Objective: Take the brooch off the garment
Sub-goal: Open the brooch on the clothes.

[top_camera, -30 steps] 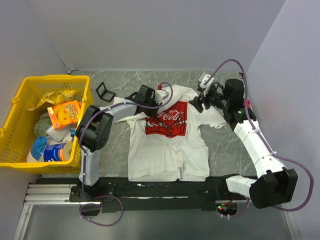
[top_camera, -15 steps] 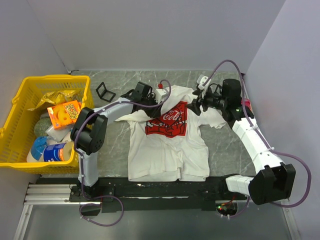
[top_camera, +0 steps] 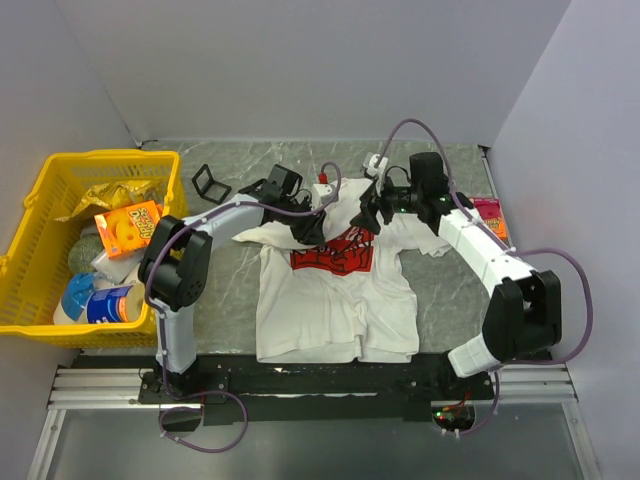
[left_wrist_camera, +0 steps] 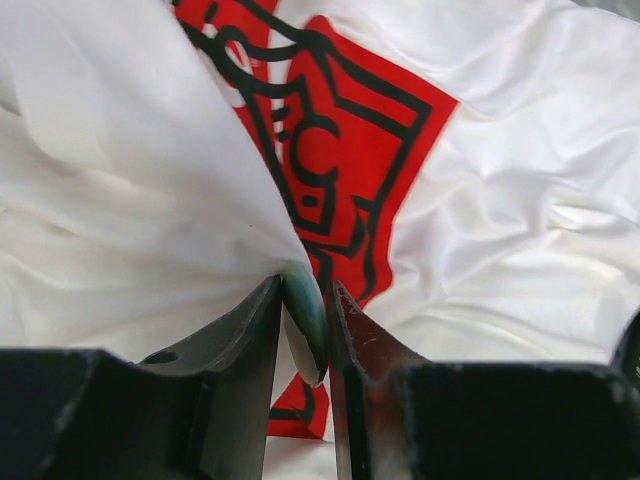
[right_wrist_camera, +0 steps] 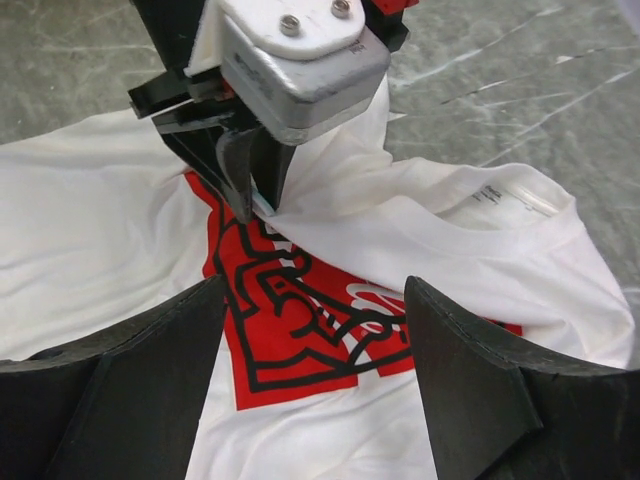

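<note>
The white T-shirt garment (top_camera: 335, 300) lies flat on the table, its red print (top_camera: 335, 255) partly covered by a lifted fold. My left gripper (top_camera: 312, 230) is shut on a small green oval brooch (left_wrist_camera: 305, 318), with white fabric (left_wrist_camera: 150, 170) pulled up tight to it over the print. In the right wrist view the left gripper (right_wrist_camera: 248, 205) pinches that fold beside the collar (right_wrist_camera: 480, 225). My right gripper (top_camera: 366, 212) is open and empty, hovering over the print (right_wrist_camera: 300, 320) just right of the left gripper.
A yellow basket (top_camera: 165, 165) full of groceries stands at the left edge. A black clip-like frame (top_camera: 210, 182) lies at the back left of the shirt. A pink packet (top_camera: 493, 212) lies at the right wall. Walls close in at the back and right.
My right gripper has swung left, from the shirt's right sleeve to over the print. My left gripper has shifted slightly toward the print, dragging the fabric fold with it.
</note>
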{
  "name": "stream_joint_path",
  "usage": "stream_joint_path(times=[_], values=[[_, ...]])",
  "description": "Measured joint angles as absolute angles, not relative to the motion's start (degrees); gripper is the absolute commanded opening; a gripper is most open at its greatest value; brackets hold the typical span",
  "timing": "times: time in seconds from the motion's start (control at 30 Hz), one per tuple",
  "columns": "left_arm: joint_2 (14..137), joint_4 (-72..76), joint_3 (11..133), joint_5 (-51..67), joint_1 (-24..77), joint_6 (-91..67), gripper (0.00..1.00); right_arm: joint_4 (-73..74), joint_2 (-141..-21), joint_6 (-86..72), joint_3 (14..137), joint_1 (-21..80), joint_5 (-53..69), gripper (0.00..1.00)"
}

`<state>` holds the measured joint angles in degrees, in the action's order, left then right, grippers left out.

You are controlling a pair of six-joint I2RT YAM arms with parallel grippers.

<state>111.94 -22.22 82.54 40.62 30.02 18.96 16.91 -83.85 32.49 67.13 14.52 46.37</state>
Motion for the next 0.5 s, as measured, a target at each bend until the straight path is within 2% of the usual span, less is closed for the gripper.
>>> stream_joint_path(times=[0.17,0.5], values=[[111.74,-24.82,82.63,45.5,29.17,20.93,0.31,18.33,-88.36,33.89,69.73,14.76,48.16,0.81],[110.5,-28.38,83.26,52.86,28.01,22.92,0.31,16.93,-89.47,36.42,68.58,17.96,50.72,0.86]])
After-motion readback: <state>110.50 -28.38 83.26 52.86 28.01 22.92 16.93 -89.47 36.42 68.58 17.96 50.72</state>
